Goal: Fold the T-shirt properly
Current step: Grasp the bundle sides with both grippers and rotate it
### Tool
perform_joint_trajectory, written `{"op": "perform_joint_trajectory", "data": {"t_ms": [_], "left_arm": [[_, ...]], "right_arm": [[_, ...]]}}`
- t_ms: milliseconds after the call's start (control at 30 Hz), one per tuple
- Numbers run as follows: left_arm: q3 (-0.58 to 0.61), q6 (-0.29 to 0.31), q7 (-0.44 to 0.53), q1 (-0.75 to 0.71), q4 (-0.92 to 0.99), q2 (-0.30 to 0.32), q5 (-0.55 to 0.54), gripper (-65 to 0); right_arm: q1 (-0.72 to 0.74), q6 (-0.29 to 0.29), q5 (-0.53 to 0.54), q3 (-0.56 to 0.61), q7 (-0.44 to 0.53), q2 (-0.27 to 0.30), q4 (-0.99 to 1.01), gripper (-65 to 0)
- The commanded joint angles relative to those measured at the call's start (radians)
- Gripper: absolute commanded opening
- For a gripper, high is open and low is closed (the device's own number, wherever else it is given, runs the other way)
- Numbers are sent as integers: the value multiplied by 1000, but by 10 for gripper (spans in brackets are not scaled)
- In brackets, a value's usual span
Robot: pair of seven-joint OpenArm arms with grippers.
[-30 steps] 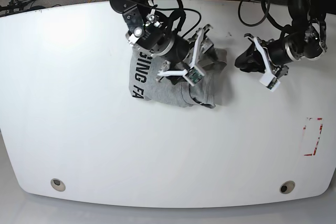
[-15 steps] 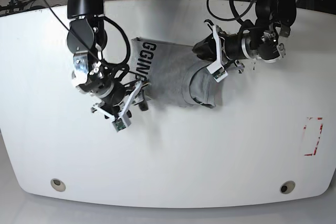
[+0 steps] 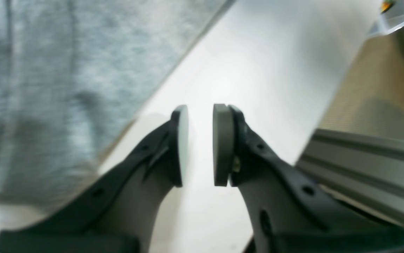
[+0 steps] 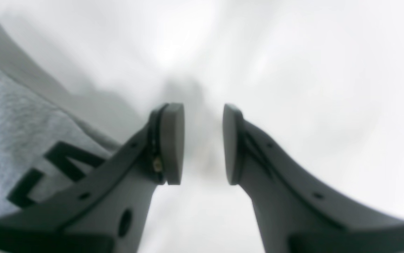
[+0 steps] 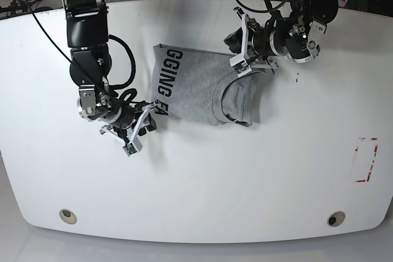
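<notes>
The grey T-shirt lies folded into a compact block in the middle of the white table, with black letters "GGING FA" along its left edge. My right gripper is just off the shirt's lower left corner. In the right wrist view it is open and empty over bare table, with the lettered cloth to its left. My left gripper is at the shirt's upper right edge. In the left wrist view it is narrowly open and empty, beside the grey cloth.
A red-marked rectangle sits near the table's right edge. Two round holes are near the front edge. Cables lie beyond the back edge. An aluminium rail shows past the table edge in the left wrist view.
My right gripper left the shirt's top and went to its lower left corner. My left gripper came onto the shirt, then drew back to its upper right edge. The lettered panel now lies flat.
</notes>
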State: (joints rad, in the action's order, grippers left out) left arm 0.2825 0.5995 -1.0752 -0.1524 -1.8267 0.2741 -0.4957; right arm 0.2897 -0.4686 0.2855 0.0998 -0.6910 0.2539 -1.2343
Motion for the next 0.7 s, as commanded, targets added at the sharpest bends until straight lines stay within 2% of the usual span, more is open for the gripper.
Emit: {"op": "perform_joint_trajectory", "data": {"t_ms": [0, 267, 333, 433, 667], "left_arm": [[-2, 3, 19, 14, -1, 3, 9, -536], [-1, 4, 19, 99, 144, 3, 13, -536], [-1, 4, 19, 127, 178, 7, 13, -536], [-1, 4, 19, 169, 221, 32, 13, -536], [-2, 4, 19, 245, 281, 34, 15, -536]], "right_arm": [[24, -8, 16, 33, 57, 20, 15, -484], [-11, -9, 18, 62, 73, 32, 27, -488], [-16, -42, 16, 61, 75, 35, 27, -490], [-47, -94, 24, 61, 75, 74, 18, -490], [-178, -94, 24, 59, 52, 98, -181, -490]]}}
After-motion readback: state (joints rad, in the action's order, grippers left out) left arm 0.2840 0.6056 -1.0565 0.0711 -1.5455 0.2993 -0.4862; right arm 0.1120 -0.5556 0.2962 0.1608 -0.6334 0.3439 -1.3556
